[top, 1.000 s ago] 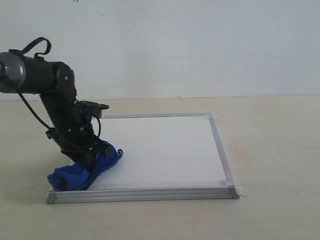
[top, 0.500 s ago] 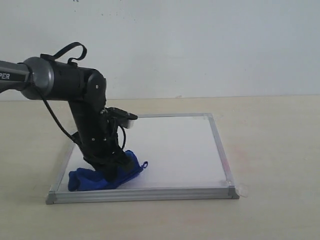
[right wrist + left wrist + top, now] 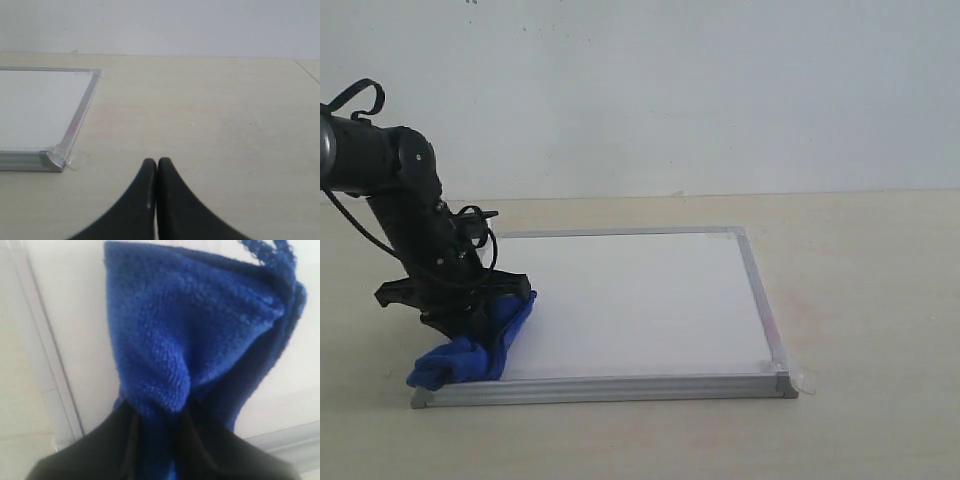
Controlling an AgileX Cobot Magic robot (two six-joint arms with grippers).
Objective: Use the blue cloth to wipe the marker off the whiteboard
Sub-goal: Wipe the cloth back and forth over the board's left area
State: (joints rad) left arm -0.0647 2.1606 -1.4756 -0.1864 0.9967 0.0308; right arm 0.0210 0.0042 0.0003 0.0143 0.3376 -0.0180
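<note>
Soft, limp royal-blue microfibre cloth (image 3: 462, 360), at the silver-framed whiteboard's (image 3: 640, 300) seven o'clock corner, pinched apparently mid-fold by left gripper (image 3: 159, 416); right gripper (image 3: 157, 172) clenched empty.

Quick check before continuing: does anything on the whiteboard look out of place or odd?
Only a faint reddish tint along the right frame of the whiteboard, like leftover ink. The blue cloth sits bunched at its near-left corner.
</note>
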